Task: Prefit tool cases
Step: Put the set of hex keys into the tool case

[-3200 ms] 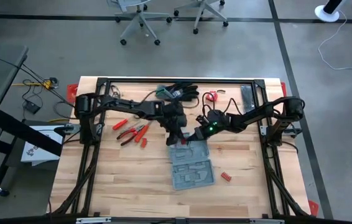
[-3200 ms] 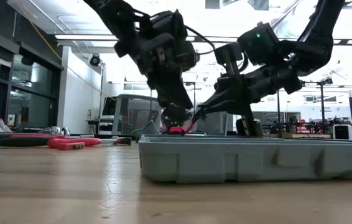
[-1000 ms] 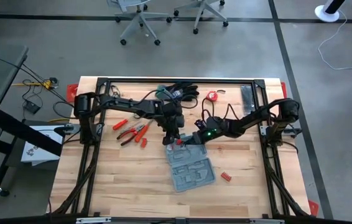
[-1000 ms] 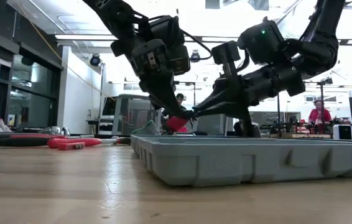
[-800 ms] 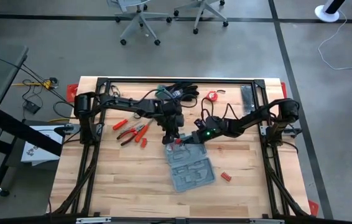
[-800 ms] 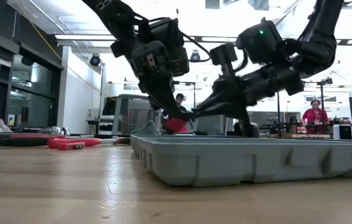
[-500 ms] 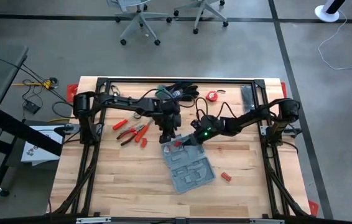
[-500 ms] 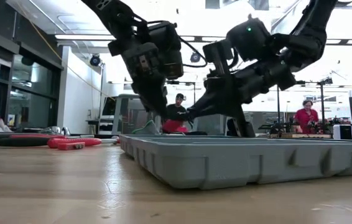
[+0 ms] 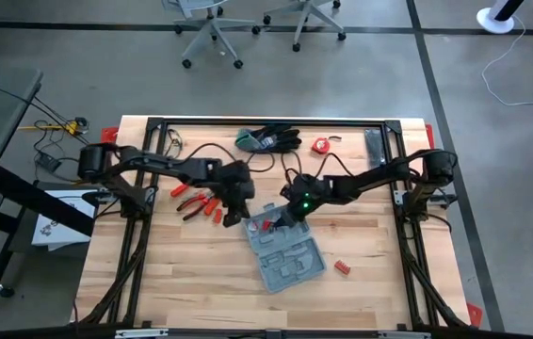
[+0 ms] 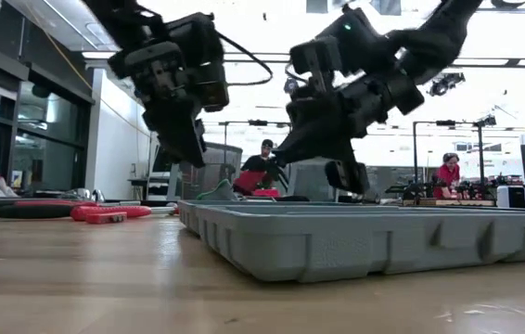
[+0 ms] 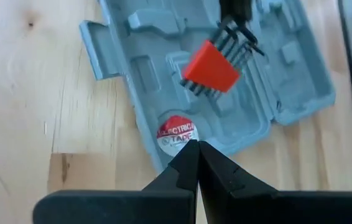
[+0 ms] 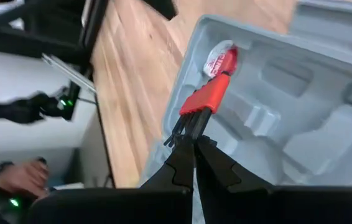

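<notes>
While open on worktop (image 9: 172,264): grey-blue hinged plastic tool case (image 9: 290,259).
Right gripper (image 12: 193,142): fingers clenched on red-holdered hex key set (image 12: 202,102), above case.
Left gripper (image 11: 197,147): fingers clenched, empty, beside case corner.

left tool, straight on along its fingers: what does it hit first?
Probably the red-and-white tape roll seated in the grey-blue case. The shut left tool points right at it; the gap is hard to judge.
</notes>
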You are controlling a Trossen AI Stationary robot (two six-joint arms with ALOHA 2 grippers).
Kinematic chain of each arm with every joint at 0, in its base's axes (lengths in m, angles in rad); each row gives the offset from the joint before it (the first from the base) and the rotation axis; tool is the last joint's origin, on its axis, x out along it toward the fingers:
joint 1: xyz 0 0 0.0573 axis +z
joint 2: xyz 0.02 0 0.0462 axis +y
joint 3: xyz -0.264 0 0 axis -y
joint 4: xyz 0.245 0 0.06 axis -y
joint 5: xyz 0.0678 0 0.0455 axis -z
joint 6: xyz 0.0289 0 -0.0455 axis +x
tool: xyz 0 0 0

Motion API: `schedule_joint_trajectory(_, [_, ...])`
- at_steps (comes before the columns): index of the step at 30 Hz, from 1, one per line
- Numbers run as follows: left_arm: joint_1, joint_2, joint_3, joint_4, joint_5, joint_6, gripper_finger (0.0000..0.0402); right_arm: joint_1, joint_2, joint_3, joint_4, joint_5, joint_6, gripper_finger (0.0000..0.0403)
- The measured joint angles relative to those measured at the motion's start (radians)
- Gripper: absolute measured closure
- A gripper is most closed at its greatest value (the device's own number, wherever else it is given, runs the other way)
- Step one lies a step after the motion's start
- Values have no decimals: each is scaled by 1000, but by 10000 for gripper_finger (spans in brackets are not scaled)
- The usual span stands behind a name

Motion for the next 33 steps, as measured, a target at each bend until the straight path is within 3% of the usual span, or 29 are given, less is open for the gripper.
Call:
schedule_joint_trajectory(11, [-18,17,-54,203,-16,-92,401,-49,15,20,-70,2,-57,403])
schedule_joint_trajectory(19, [-16,17,-53,205,-39,-100,401,-21,96,47,-2,-44,-28,403])
schedule_joint_trajectory(33, [-49,55,-53,205,-43,-97,401,-29,99,47,29,-68,-22,403])
